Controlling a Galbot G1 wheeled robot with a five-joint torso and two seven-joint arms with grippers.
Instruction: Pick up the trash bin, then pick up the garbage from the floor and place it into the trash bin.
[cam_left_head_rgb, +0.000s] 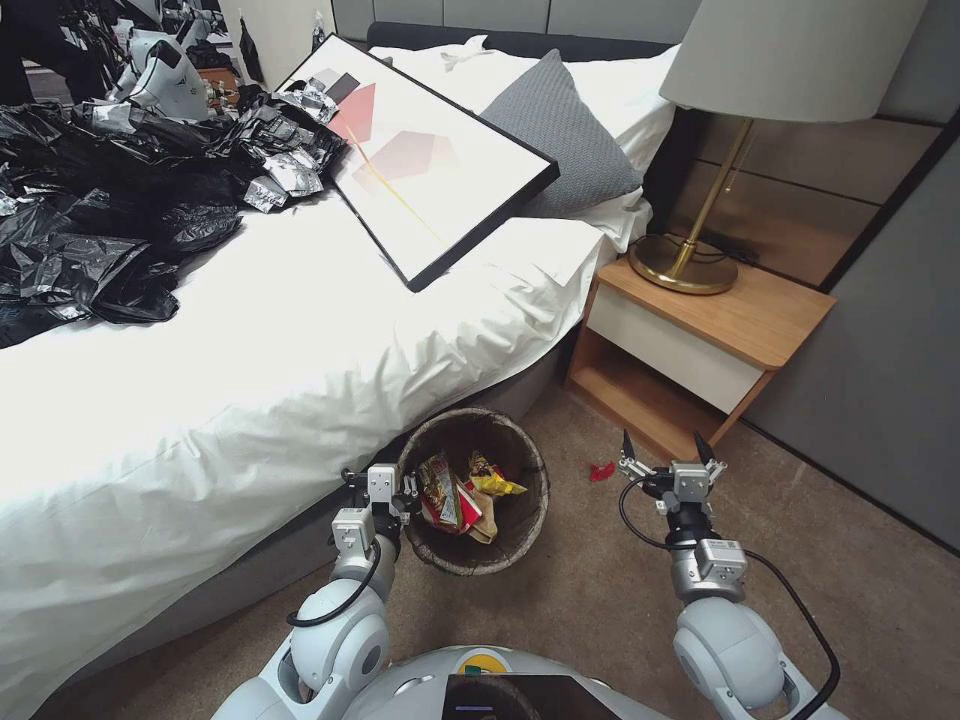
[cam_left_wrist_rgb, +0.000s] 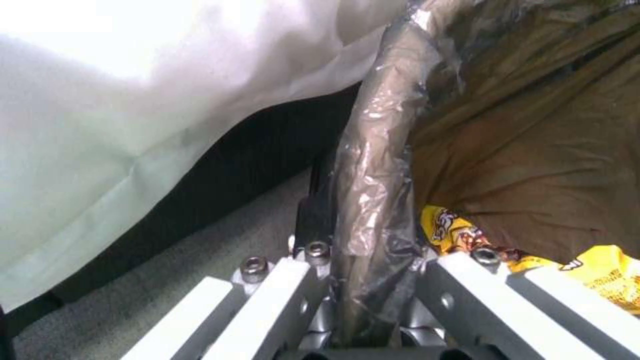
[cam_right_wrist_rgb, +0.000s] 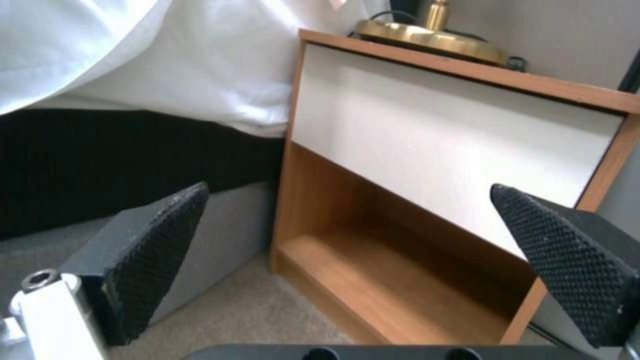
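The trash bin (cam_left_head_rgb: 535, 505) hangs low beside the bed, lined with a dark brown bag. My left gripper (cam_left_head_rgb: 402, 492) is shut on its near-left rim (cam_left_wrist_rgb: 373, 165), the bag-wrapped edge pinched between the fingers (cam_left_wrist_rgb: 313, 220). Garbage lies inside: a colourful snack wrapper (cam_left_head_rgb: 440, 490), a yellow wrapper (cam_left_wrist_rgb: 453, 230) and tan paper (cam_left_head_rgb: 484, 520). A small red scrap of garbage (cam_left_head_rgb: 601, 471) lies on the carpet between the bin and the nightstand. My right gripper (cam_left_head_rgb: 665, 450) hovers just right of that scrap, open and holding nothing, its black pads (cam_right_wrist_rgb: 160, 240) spread wide and pointing at the nightstand.
The white bed (cam_left_head_rgb: 260, 380) runs along the left, bearing a heap of black plastic sheets (cam_left_head_rgb: 90, 220), a framed picture (cam_left_head_rgb: 420, 170) and a grey pillow (cam_left_head_rgb: 570, 130). A wooden nightstand (cam_left_head_rgb: 700, 340) with a brass lamp (cam_left_head_rgb: 690, 260) stands ahead on the right. Open carpet lies around the right arm.
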